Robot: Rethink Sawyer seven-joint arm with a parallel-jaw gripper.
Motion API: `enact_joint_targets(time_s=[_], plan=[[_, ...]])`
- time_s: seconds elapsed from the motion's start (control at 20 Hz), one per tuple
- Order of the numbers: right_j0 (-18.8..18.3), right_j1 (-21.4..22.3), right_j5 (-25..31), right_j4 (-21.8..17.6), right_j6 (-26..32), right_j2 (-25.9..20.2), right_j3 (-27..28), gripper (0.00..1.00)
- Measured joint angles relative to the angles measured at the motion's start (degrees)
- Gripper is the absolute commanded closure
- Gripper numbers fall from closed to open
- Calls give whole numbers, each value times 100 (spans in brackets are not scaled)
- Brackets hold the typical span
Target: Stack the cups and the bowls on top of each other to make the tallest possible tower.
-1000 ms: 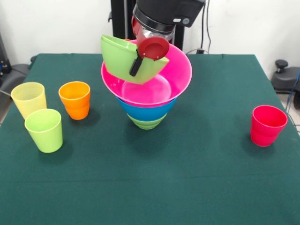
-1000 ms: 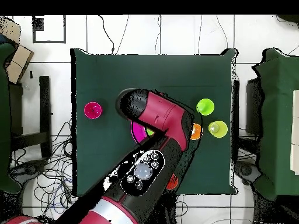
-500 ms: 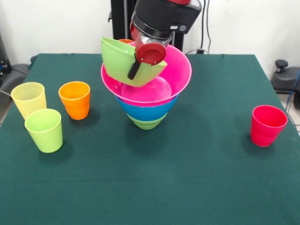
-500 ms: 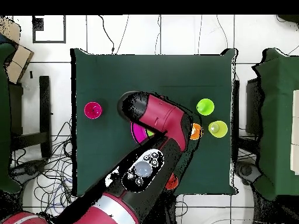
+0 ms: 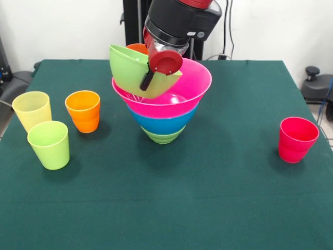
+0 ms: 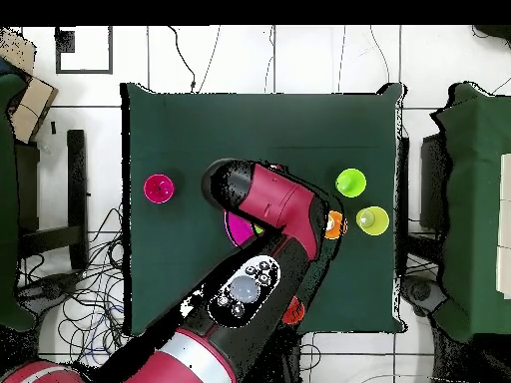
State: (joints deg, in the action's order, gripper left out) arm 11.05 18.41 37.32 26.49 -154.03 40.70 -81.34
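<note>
The front camera stands low beside one edge of the green table [image 5: 171, 208] and looks across it, slightly downward and quite near. The overhead camera hangs high and looks straight down, showing the whole table [image 6: 200, 130] and the floor around it. Both views share the tabletop, turned half round against each other.

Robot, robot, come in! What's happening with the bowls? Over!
Tool shut on small light green plastic bowl, tilted over big pink plastic bowl. Pink sits on blue bowl. Nothing blocking.

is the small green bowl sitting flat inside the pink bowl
No, the small green bowl hangs tilted in the gripper above the pink bowl.
</note>
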Motion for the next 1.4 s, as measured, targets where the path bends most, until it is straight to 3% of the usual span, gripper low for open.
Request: enact_joint_targets(time_s=[1.4], plan=[[59,-51,-7,212,0,2,-6,100]])
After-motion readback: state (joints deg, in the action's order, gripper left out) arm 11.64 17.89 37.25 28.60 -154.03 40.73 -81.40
